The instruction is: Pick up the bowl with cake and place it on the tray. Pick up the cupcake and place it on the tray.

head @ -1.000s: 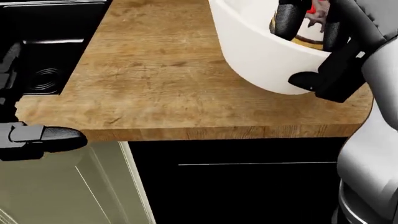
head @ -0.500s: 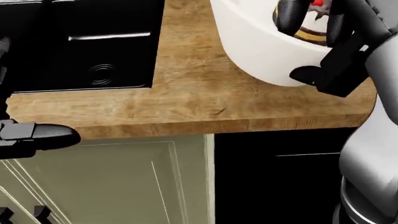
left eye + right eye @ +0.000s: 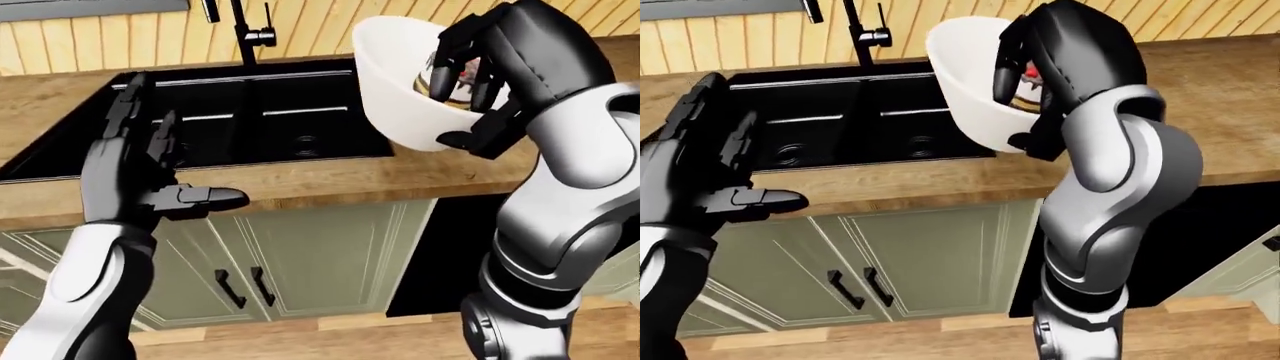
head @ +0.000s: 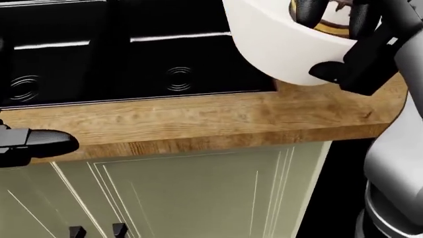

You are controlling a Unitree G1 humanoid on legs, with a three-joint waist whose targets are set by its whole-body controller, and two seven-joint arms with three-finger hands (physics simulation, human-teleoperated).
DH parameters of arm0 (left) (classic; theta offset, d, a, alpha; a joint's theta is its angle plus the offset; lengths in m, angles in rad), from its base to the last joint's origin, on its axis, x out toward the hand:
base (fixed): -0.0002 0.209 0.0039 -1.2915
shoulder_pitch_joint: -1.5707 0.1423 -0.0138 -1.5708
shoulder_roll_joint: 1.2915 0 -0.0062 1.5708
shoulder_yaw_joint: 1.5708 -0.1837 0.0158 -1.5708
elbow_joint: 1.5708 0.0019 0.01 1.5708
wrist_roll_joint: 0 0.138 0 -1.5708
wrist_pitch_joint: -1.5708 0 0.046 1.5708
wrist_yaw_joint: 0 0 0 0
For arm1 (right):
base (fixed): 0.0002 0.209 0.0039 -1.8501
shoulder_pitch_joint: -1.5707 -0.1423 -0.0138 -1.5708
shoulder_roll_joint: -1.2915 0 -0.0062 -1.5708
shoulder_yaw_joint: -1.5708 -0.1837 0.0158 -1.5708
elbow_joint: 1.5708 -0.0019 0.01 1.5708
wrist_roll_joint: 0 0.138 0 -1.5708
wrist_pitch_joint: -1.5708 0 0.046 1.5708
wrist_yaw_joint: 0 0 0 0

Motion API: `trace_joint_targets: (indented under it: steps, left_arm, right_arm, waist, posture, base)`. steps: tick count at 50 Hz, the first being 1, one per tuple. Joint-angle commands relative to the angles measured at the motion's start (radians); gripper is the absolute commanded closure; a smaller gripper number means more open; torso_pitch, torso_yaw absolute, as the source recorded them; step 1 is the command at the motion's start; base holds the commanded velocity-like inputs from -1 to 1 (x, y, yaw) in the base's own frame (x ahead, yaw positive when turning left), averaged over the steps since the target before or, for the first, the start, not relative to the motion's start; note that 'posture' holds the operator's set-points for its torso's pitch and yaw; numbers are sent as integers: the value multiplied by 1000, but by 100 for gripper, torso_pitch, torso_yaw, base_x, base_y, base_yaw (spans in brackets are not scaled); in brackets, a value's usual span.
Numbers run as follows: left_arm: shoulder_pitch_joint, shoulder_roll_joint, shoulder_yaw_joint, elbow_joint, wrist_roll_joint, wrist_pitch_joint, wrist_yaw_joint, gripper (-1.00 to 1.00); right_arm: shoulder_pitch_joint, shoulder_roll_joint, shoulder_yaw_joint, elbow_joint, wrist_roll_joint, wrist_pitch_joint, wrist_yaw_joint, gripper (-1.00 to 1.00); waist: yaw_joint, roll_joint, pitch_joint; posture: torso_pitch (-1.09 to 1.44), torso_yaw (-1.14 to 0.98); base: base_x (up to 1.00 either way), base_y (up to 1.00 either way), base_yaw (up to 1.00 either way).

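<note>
One tilted bowl (image 3: pixel 400 82) in right hand (image 3: pixel 480 75).

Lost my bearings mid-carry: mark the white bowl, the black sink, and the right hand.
White bowl (image 3: pixel 390 82): left-eye view, outer wall.
Black sink (image 3: pixel 290 124): left-eye view, right basin.
Right hand (image 3: pixel 462 73): left-eye view, between fingertips at the rim.

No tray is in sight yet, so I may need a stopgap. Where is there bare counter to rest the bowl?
Bare wood lies on the counter right of the black sink, under the bowl gripped by the right hand. The strip below the sink is narrow, and the open left hand crowds its left end.
</note>
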State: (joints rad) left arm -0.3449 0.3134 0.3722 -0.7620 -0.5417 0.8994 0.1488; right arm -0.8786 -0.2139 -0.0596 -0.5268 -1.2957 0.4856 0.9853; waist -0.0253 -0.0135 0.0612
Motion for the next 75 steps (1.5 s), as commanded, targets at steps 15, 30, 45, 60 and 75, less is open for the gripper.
trace_joint_targets:
  steps: [15, 30, 45, 60, 75]
  left_arm:
    - [-56, 76, 64, -39, -100, 7, 57, -100]
    - [-34, 85, 67, -33, -113, -18, 61, -100]
    - [-42, 102, 80, -43, -149, -2, 87, -100]
    - [-39, 110, 81, -31, -153, -18, 86, -100]
    - [-38, 122, 95, -44, -182, -8, 102, -100]
  right_arm:
    - [-88, -15, -3, -29, -22, -17, -32, 100]
    - [-85, -11, -1, -32, -25, -18, -30, 100]
    - [-87, -11, -1, -37, -24, -18, -22, 100]
    - [-93, -11, 0, -30, -26, -21, -23, 100]
    - [-104, -10, 0, -31, -31, -17, -16, 100]
  waist:
    - [19, 96, -32]
    - [18, 2, -33]
    - [35, 42, -14]
    - [37, 137, -34]
    - [15, -26, -50]
  posture:
    - [0, 0]
    - [0, 0]
    - [0, 0]
    - [0, 0]
    - [0, 0]
  base:
    - [0, 73, 0]
    - [0, 79, 0]
    - [-14, 85, 0]
    - [-34, 92, 0]
    - [-34, 97, 0]
